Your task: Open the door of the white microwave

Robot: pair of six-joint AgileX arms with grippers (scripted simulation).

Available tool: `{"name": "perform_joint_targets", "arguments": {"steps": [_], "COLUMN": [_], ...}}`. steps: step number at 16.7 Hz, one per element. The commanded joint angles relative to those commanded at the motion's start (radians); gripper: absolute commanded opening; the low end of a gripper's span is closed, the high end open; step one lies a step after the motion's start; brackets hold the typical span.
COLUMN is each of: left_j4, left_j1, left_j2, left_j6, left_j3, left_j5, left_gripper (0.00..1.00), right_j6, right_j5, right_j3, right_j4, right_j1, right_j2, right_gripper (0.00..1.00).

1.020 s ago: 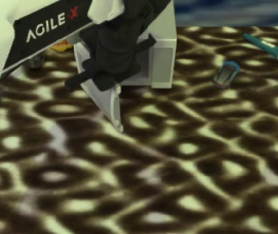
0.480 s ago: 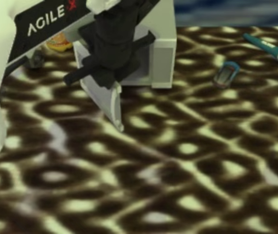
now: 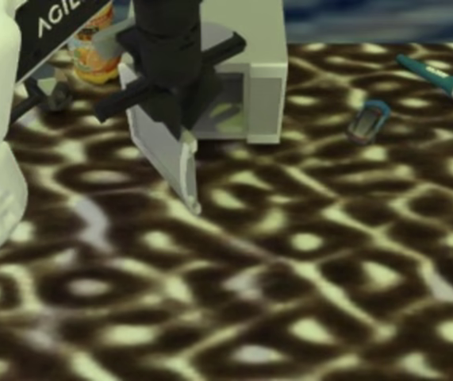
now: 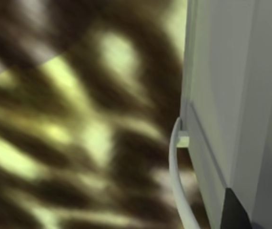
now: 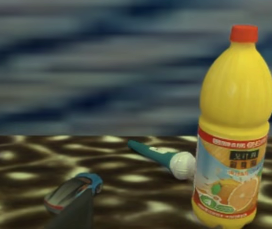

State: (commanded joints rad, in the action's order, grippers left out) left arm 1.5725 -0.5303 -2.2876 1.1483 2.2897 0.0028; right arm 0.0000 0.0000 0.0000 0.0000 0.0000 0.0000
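Left gripper above swung-out door of white microwave, finger spread untellable, juice bottle behind, toy car nearby

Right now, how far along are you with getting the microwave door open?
Done: the door already stands swung well out from the white microwave, and the pale interior shows. In hand: my left arm's tool hangs just above the door's upper edge; whether it grips the door is hidden. Left: any further swing, if wanted, then backing clear. My right arm is parked off the right side.
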Motion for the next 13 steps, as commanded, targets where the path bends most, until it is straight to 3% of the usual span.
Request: {"name": "perform_joint_targets", "arguments": {"steps": [13], "left_j4": [-0.096], "left_j1": [0.001], "left_j2": [0.023], "left_j6": [-0.001], "left_j3": [-0.119], "left_j5": [0.001], "left_gripper": [0.00], "right_j6": [0.000], "right_j5": [0.000], "right_j3": [0.000], "right_j4": [0.000], "right_j1": [0.000], "right_j2": [0.000], "right_gripper": [1.00]}}
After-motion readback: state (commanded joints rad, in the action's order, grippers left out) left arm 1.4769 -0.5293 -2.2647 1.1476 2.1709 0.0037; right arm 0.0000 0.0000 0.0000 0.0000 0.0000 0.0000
